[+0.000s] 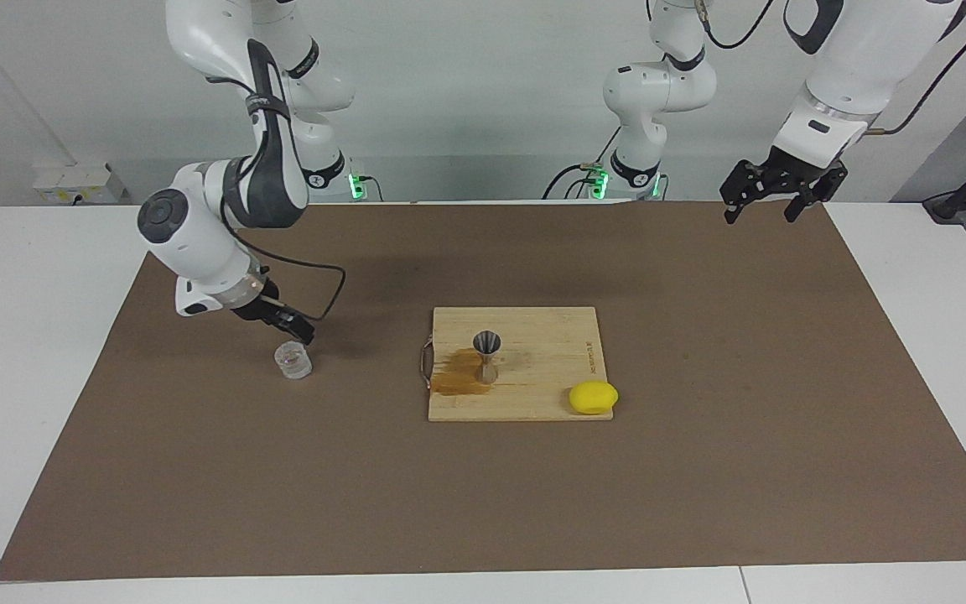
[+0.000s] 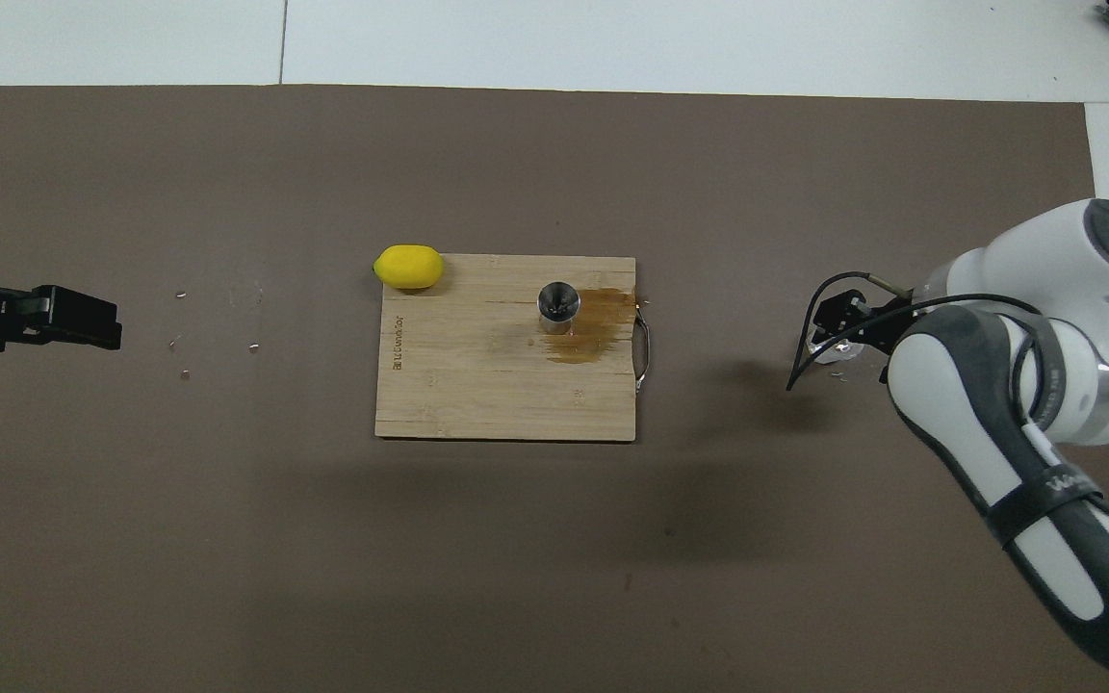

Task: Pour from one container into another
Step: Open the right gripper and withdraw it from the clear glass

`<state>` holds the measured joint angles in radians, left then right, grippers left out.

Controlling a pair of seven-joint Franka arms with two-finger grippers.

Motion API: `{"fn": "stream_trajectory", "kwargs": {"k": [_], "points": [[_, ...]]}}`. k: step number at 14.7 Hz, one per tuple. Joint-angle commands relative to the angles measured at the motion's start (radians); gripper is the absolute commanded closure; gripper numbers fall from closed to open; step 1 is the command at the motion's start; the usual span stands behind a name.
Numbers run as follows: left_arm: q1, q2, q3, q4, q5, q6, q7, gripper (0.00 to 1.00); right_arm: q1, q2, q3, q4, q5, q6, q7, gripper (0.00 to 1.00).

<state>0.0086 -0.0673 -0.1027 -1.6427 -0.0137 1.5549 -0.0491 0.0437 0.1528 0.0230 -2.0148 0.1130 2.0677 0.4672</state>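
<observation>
The small clear cup [image 1: 293, 361] stands upright on the brown mat toward the right arm's end of the table. My right gripper [image 1: 288, 325] hangs just above the cup, apart from it. In the overhead view my right gripper [image 2: 843, 320] covers most of the cup [image 2: 818, 345]. The silver hourglass jigger [image 1: 486, 356] stands upright on the wooden board [image 1: 550, 369]; it also shows in the overhead view [image 2: 558, 304]. My left gripper [image 1: 761, 213] is open and empty, raised over the mat's corner at the left arm's end, where the arm waits.
A brown liquid stain [image 1: 454, 378] spreads over the board from the jigger's foot toward the board's metal handle [image 1: 425, 362]. A yellow lemon [image 1: 593, 397] lies at the board's corner farther from the robots. Small crumbs [image 2: 184, 373] dot the mat at the left arm's end.
</observation>
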Motion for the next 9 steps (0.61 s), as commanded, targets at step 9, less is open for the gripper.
{"fn": "stream_trajectory", "kwargs": {"k": [9], "points": [[0.013,-0.011,-0.006,-0.008,-0.006,-0.003,0.002,0.00,0.025,-0.159,-0.005,0.299,-0.093,-0.392,-0.122,0.00]]}}
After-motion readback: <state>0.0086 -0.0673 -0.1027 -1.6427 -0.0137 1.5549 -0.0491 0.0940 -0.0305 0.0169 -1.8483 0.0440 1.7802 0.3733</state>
